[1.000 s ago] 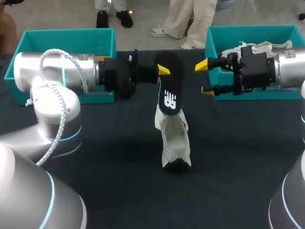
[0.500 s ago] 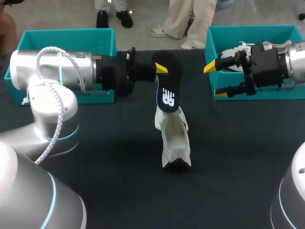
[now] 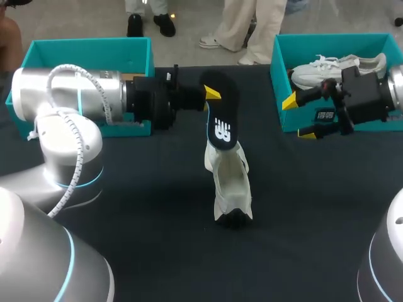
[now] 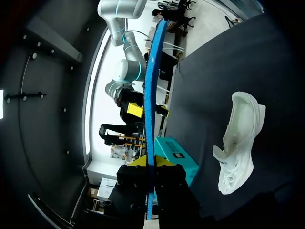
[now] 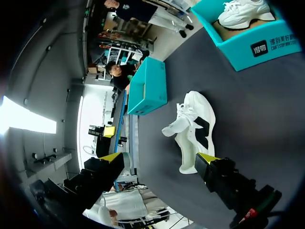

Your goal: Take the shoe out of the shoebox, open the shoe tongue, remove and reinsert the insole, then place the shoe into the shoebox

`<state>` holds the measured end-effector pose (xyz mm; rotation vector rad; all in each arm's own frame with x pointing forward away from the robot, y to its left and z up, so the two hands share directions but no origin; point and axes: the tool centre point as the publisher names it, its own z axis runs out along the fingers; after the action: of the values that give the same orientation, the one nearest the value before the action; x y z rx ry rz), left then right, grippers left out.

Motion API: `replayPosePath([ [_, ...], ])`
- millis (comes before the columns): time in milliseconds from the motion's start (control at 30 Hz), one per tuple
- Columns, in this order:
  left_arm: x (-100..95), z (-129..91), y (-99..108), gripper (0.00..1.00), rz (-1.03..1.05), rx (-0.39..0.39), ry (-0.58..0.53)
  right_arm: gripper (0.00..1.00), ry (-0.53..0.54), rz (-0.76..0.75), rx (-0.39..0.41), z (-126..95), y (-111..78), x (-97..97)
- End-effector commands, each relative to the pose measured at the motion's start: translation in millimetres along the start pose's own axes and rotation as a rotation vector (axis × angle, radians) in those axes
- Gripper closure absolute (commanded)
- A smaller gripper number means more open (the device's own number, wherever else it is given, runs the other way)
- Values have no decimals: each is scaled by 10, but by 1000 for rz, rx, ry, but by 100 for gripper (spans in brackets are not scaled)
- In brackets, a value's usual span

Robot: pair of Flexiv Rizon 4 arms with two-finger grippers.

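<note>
A white shoe (image 3: 230,187) lies on the dark table in the middle, seen from the left wrist as the shoe (image 4: 240,143) off to one side of the fingers. My left gripper (image 3: 211,94) is shut on the insole (image 3: 221,123), which is black on top with a white logo and blue beneath. In the left wrist view the insole (image 4: 150,95) stands edge-on between that gripper's (image 4: 150,163) yellow tips, clear of the shoe. My right gripper (image 3: 299,117) hangs open and empty in front of the right teal shoebox (image 3: 278,69). From the right gripper (image 5: 159,158) the shoe (image 5: 193,131) lies ahead.
A second white shoe (image 3: 337,66) rests inside the right shoebox. A second teal box (image 3: 88,48) stands at the back left behind my left arm, visible as the box (image 5: 147,88) beyond the shoe in the right wrist view.
My right arm has drawn back to the right and slightly nearer, open, uncovering the shoe in the right box. The left gripper and insole have hardly moved.
</note>
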<state>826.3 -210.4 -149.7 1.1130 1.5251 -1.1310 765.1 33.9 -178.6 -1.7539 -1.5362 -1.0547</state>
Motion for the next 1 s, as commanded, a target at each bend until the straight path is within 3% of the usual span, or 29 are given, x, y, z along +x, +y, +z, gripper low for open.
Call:
replayPosePath([
  [33, 3, 19, 0, 100, 0, -3, 4, 0, -51, -10, -20, -311, -176, -39],
  [267, -12, 42, 20, 100, 4, 0, 3, 0, -135, -84, -29, -439, -265, -169],
  [667, -32, 56, 52, 100, 8, 0, 1, 0, -185, -60, -65, -560, -448, -424],
  [1000, -50, 77, 66, 100, 10, 0, 1, 0, -191, -27, -69, -568, -439, -532],
])
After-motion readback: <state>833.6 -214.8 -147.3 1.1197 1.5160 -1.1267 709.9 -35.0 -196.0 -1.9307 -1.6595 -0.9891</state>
